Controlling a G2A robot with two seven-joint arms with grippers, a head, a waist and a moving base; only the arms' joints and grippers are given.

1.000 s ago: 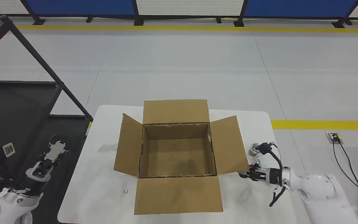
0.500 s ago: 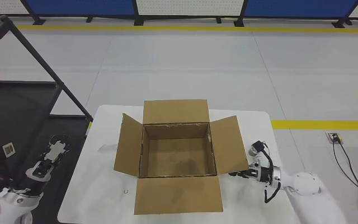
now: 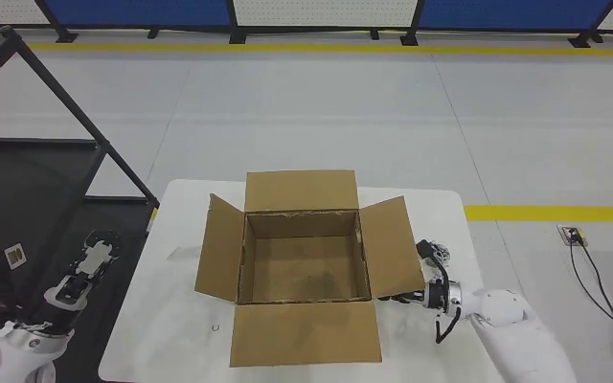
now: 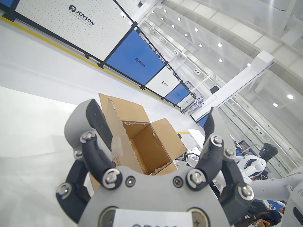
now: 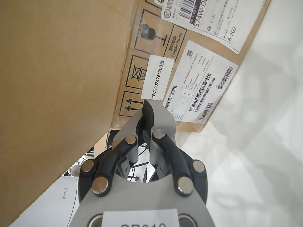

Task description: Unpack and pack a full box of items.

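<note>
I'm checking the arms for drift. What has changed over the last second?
The right gripper slid across the table toward the cardboard box, ending with its tips under the flap on that side, fingers together, holding nothing. The left gripper, open beside the table, and the box stayed put.

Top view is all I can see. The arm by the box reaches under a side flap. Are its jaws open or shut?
Observer: Shut. In its wrist view the right gripper has its jaws pressed together, nothing between them.
Operator: What do they point at?
Observer: A white label on the box's outer side wall, under the flap. Whether they touch it, I cannot tell.
Operator: And the other arm?
Observer: The left gripper has its jaws wide open and empty.
</note>
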